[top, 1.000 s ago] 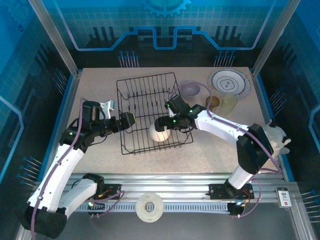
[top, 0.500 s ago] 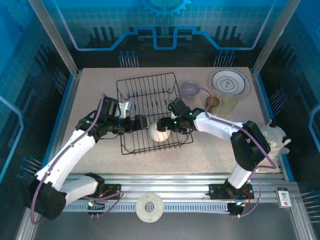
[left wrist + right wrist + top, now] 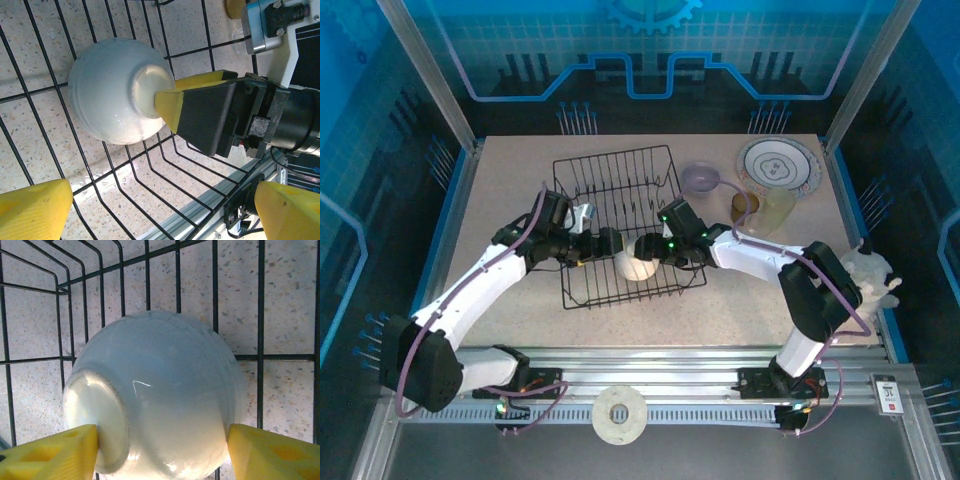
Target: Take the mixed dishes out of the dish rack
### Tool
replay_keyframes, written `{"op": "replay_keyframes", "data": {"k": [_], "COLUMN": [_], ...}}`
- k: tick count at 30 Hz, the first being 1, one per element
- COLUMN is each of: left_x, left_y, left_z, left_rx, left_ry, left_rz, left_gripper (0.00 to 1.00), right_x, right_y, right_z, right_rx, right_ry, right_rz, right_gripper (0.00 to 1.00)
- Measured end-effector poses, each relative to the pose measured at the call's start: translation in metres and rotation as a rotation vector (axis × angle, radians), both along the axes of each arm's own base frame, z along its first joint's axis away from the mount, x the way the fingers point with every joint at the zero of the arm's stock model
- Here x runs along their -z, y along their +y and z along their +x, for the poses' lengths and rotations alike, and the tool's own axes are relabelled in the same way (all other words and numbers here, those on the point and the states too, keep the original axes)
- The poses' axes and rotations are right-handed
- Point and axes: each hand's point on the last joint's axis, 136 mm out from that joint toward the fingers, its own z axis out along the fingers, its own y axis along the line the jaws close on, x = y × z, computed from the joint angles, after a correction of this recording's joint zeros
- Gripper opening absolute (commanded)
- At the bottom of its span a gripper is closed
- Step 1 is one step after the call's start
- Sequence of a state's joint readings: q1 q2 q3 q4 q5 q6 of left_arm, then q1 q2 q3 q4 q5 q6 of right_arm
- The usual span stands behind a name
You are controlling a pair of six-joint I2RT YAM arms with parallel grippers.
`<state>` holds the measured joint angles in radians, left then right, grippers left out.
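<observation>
The black wire dish rack (image 3: 613, 157) stands mid-table with a small cream bowl (image 3: 638, 264) lying on its side at the near end. My right gripper (image 3: 652, 250) reaches in from the right and is closing on the bowl (image 3: 160, 385), one yellow finger (image 3: 55, 455) on its foot and the other against its rim side. My left gripper (image 3: 610, 243) hangs open just left of the bowl (image 3: 100, 95), its yellow fingers (image 3: 32, 210) spread wide over the rack wires (image 3: 150, 172) and touching nothing.
Right of the rack stand a purple bowl (image 3: 700, 180), a white plate with a purple rim (image 3: 778, 165), a brown cup (image 3: 744, 207) and a yellowish cup (image 3: 778, 208). A white tape roll (image 3: 619, 415) lies on the front rail.
My left arm swung right, from over the rack's left side to beside the bowl. My right gripper narrowed partway around the bowl.
</observation>
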<state>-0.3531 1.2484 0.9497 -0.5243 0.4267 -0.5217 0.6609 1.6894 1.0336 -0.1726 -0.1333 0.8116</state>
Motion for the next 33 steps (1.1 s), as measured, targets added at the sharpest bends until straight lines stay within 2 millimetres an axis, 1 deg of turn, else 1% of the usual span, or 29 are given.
{"op": "replay_keyframes", "data": {"k": [5, 12, 19, 23, 29, 33], "left_x": [0.011, 0.022, 0.031, 0.034, 0.043, 0.053], "left_y": [-0.002, -0.003, 0.001, -0.001, -0.001, -0.001], "left_z": [0.005, 0.012, 0.02, 0.022, 0.024, 0.026], "left_rx": [-0.002, -0.012, -0.051, -0.05, -0.058, -0.061], "left_ry": [0.025, 0.053, 0.095, 0.111, 0.139, 0.16], "left_rz": [0.007, 0.011, -0.041, -0.064, -0.074, -0.068], "left_gripper": [0.96, 0.99, 0.99, 0.99, 0.99, 0.99], "right_x": [0.001, 0.001, 0.002, 0.001, -0.001, -0.002], "right_y": [-0.001, -0.007, -0.01, -0.011, -0.011, -0.011], "right_z": [0.001, 0.003, 0.006, 0.009, 0.013, 0.015], "right_rx": [0.017, 0.042, 0.066, 0.082, 0.095, 0.093], "right_ry": [-0.007, -0.016, -0.037, -0.049, -0.082, -0.102], "right_rz": [0.048, 0.11, 0.175, 0.23, 0.292, 0.325], "right_gripper": [0.62, 0.53, 0.46, 0.42, 0.41, 0.4]}}
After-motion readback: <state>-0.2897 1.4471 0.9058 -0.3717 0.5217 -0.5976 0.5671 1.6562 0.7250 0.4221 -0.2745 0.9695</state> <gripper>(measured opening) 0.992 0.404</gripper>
